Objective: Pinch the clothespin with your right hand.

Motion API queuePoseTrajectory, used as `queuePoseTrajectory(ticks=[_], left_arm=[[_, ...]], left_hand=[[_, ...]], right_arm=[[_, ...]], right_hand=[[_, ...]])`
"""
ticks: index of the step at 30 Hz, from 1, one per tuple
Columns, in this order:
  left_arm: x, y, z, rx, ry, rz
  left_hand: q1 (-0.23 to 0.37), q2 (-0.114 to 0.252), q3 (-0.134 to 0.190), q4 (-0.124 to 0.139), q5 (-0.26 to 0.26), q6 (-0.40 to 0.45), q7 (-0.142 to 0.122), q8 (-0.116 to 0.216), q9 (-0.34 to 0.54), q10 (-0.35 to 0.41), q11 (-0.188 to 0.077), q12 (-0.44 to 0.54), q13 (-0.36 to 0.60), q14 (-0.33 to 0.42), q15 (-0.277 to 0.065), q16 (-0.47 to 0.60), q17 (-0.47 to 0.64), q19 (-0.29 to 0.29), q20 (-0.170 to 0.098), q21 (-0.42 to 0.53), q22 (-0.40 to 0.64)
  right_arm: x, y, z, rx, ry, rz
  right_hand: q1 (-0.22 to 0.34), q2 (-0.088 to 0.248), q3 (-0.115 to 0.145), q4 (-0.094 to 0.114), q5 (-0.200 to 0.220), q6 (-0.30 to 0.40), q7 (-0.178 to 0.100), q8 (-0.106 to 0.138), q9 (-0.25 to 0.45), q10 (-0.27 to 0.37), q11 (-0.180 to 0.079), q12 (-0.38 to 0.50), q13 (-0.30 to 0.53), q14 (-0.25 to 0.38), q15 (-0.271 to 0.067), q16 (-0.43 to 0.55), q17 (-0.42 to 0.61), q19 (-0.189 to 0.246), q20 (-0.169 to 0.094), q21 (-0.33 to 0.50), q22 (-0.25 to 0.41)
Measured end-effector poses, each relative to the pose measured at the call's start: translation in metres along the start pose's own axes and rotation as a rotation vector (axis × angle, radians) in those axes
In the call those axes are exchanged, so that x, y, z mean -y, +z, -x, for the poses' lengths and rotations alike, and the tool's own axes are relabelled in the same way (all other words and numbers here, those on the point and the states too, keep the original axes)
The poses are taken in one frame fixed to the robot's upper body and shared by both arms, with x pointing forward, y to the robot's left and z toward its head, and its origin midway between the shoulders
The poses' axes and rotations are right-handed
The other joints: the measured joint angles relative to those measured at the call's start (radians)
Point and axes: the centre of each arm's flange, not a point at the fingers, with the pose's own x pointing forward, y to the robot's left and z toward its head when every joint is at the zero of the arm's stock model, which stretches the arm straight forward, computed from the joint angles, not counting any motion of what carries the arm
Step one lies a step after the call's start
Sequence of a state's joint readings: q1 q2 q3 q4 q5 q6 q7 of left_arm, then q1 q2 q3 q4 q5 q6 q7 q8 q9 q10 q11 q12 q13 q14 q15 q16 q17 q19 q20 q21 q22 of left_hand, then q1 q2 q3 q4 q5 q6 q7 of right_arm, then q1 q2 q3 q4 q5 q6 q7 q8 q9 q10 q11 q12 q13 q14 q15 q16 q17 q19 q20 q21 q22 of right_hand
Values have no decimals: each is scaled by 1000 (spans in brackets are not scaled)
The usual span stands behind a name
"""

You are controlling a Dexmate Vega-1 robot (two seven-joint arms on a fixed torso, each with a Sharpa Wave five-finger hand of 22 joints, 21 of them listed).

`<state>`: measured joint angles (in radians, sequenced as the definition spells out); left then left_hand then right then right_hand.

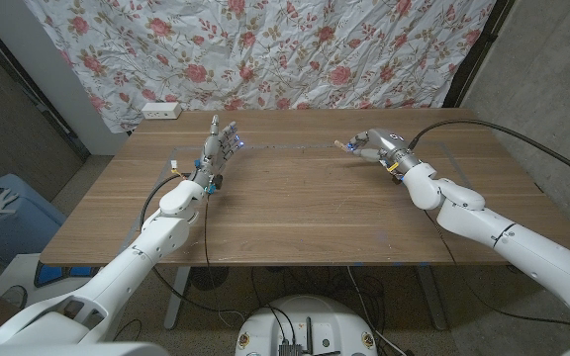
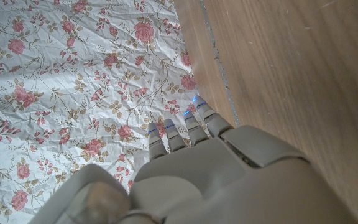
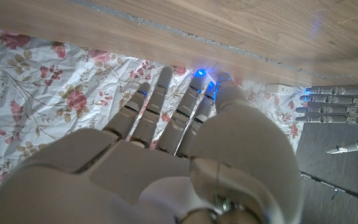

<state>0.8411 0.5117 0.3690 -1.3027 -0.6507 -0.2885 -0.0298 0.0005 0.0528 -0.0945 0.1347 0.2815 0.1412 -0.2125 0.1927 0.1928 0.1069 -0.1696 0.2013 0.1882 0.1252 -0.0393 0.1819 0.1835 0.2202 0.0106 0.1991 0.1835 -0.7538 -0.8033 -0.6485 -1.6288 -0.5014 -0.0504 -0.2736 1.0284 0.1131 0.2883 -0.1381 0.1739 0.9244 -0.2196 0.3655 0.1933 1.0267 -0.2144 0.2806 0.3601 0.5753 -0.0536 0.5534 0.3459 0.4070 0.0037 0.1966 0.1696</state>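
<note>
In the head view the right hand (image 1: 369,145) sits in the upper right of the frame, over the far part of the wooden table (image 1: 295,213), with its fingers bunched together and pointing toward picture left. A small tan clothespin (image 1: 341,146) pokes out from the fingertips, so the hand is grasping the clothespin in a pinch, just above the tabletop. The right arm runs in from the lower right corner, with a black cable (image 1: 483,129) looping behind it.

The left hand (image 1: 218,148) stands in the upper left-centre of the frame, fingers spread and reaching up, holding nothing; it is released. Its arm comes in from the lower left corner.

A floral cloth (image 1: 265,49) hangs across the top of the frame behind the table, and a white power strip (image 1: 160,110) lies at the table's far left edge. A blue bin (image 1: 3,213) stands at the left edge of the frame.

In the right wrist view the clothespin is hidden behind the hand's back (image 3: 166,162); the left hand's fingers (image 3: 334,106) show at the right edge.
</note>
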Motion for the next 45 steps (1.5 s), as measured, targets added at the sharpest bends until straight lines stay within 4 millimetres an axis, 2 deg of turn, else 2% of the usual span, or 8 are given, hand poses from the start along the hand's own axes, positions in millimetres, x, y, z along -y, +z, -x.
queuePoseTrajectory(ticks=[31, 45], left_arm=[[0, 0, 0, 0, 0, 0], [0, 0, 0, -1, 0, 0]], left_hand=[[0, 0, 0, 0, 0, 0, 0, 0, 0, 0, 0, 0, 0, 0, 0, 0, 0, 0, 0, 0, 0], [0, 0, 0, 0, 0, 0, 0, 0, 0, 0, 0, 0, 0, 0, 0, 0, 0, 0, 0, 0, 0]], right_arm=[[-7, 26, 0, 113, -21, 290], [-15, 44, 7, 184, -10, 367]], right_hand=[[-6, 7, -4, -4, 0, 0, 0, -4, 0, 0, 0, 0, 5, 0, 0, 0, 0, 0, 0, 0, 0], [-6, 7, -4, -4, -1, 4, 4, -8, 0, 0, 0, -4, 5, 0, 0, -8, 0, 0, 0, 0, 0]])
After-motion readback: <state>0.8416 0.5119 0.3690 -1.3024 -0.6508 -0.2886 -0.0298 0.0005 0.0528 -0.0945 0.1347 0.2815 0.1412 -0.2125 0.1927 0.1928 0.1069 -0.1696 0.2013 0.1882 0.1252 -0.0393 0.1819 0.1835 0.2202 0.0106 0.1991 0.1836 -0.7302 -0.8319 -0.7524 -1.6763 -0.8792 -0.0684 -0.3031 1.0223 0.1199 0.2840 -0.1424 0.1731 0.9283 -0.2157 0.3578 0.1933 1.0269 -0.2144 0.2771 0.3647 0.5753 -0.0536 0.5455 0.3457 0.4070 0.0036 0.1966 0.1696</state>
